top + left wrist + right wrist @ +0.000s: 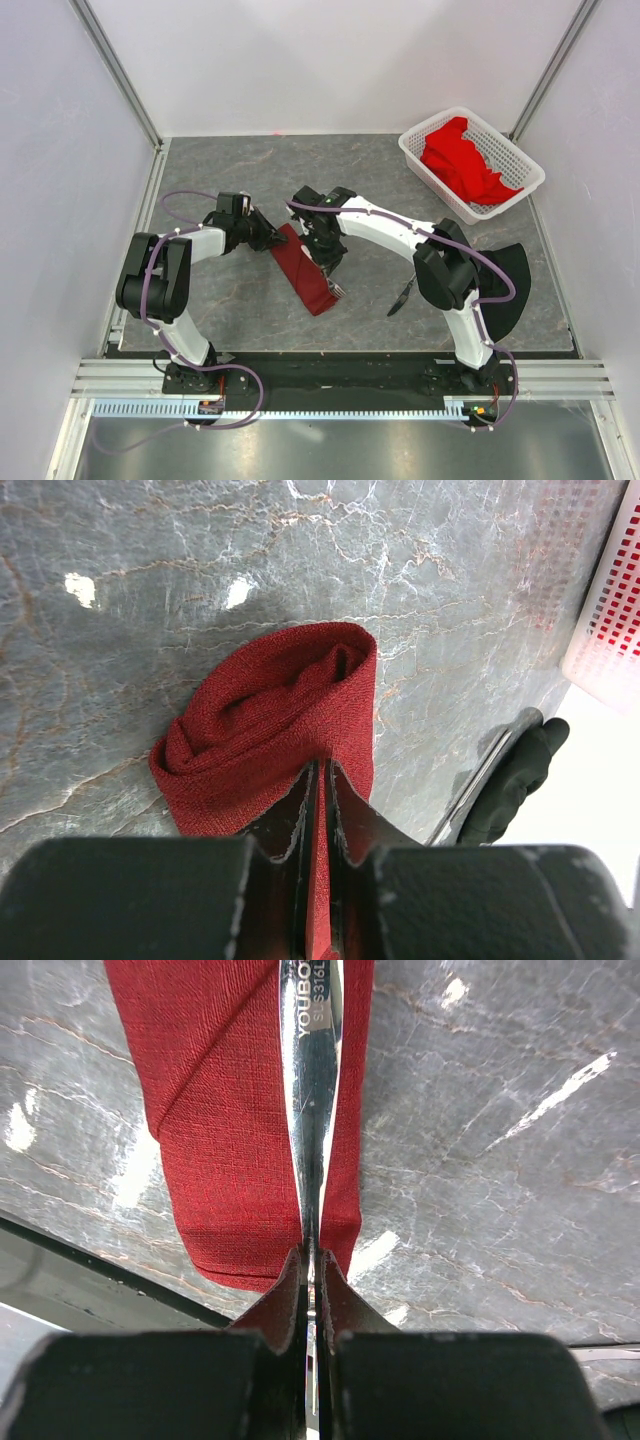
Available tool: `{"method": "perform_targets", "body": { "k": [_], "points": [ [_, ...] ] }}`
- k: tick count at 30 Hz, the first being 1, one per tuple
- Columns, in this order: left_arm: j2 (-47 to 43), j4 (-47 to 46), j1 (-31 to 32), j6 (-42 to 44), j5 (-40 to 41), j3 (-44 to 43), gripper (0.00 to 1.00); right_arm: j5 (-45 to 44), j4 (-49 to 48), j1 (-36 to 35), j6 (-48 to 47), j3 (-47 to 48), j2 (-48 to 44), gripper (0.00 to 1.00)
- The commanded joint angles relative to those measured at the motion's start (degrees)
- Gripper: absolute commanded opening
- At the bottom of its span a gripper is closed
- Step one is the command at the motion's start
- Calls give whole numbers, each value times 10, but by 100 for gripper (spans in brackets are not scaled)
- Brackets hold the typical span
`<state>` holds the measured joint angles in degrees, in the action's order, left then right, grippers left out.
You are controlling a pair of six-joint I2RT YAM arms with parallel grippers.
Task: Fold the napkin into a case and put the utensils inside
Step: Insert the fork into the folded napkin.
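The maroon napkin, folded into a narrow case (305, 268), lies slantwise on the table. My left gripper (272, 238) is shut on a layer of cloth at the case's far end. In the left wrist view (320, 770) red cloth sits between the jaws and the case mouth (270, 710) gapes open. My right gripper (325, 262) is shut on a silver fork (310, 1110), held flat above the case (220, 1130). Its tines (337, 290) show at the case's near end. A second utensil (403, 297) lies on the table to the right.
A white lattice basket (515, 150) with red cloths (462, 160) stands at the back right. A black cloth (510, 280) lies by the right arm. The table's near edge and the black base rail run just below the case.
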<state>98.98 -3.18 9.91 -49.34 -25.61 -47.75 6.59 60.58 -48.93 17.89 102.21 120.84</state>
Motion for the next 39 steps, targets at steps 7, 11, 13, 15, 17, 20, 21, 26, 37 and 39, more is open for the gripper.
{"method": "perform_targets", "body": {
  "k": [7,11,13,15,17,20,21,26,37,39],
  "points": [
    [6,-18,-2,9,2,-13,11,4,1,2,0,6,4,0],
    [16,-23,-2,7,0,-11,10,14,-5,2,2,-1,4,0],
    [16,-26,-2,6,-2,-9,10,13,-12,2,5,-7,5,0],
    [13,-28,-1,6,-2,-7,10,11,-14,2,7,-11,5,0],
    [11,-34,-1,3,-2,-1,10,13,-20,2,11,-20,2,0],
    [11,-39,0,1,-6,2,10,13,-23,2,11,-26,5,0],
    [10,-39,0,1,-7,3,10,14,-23,2,10,-26,7,0],
    [10,-40,3,1,-7,3,10,17,-25,2,9,-17,19,0],
    [21,-46,18,-1,-1,1,10,25,-26,2,10,38,49,0],
    [21,-45,19,0,0,3,10,27,-26,3,10,47,52,0]
  ]
}}
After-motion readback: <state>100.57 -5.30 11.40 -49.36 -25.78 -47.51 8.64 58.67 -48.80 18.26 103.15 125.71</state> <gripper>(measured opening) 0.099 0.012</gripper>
